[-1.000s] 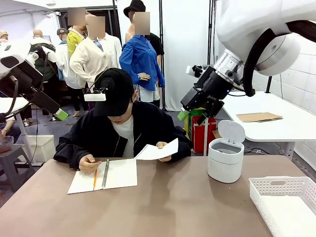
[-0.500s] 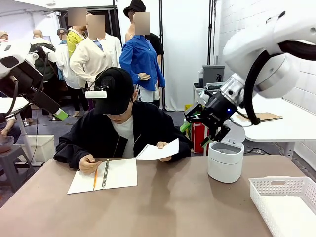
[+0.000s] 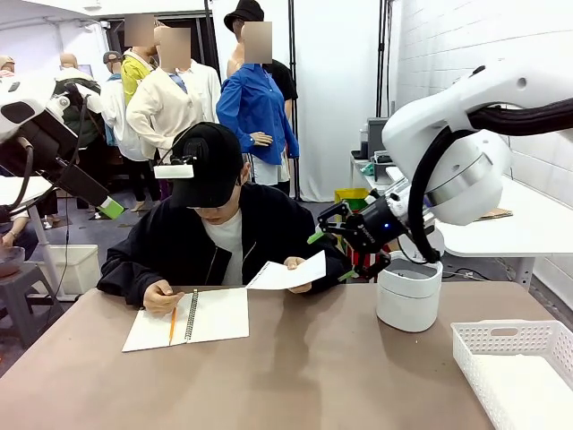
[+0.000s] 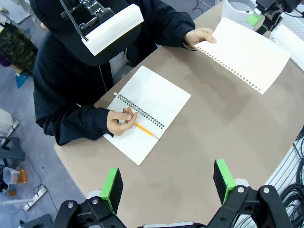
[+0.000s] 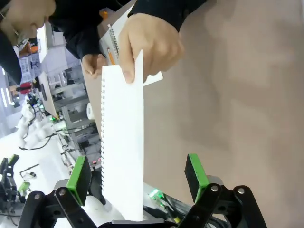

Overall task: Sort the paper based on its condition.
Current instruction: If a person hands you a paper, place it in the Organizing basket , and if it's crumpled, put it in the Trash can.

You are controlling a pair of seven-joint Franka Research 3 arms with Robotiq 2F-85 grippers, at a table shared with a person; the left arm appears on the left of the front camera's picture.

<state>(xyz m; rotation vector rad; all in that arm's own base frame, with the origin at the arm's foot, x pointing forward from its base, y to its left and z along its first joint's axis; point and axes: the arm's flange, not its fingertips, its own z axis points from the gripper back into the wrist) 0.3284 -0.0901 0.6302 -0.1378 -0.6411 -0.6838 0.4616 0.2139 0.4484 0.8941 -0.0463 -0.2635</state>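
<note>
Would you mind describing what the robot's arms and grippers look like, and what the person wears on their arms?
The right arm has glossy white rounded shells with a thick black cable looping around it. Its right gripper is black, with bright green pads and a small blue light on the wrist. The left gripper is likewise black with green pads, bolts showing at its finger joints. The person wears a black jacket with long sleeves.

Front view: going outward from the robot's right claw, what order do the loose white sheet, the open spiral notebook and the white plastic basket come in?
1. Loose white sheet, in the person's hand, just left of the right gripper.
2. Open spiral notebook, farther left on the table.
3. White plastic basket, near right corner, farthest of the three.
</note>
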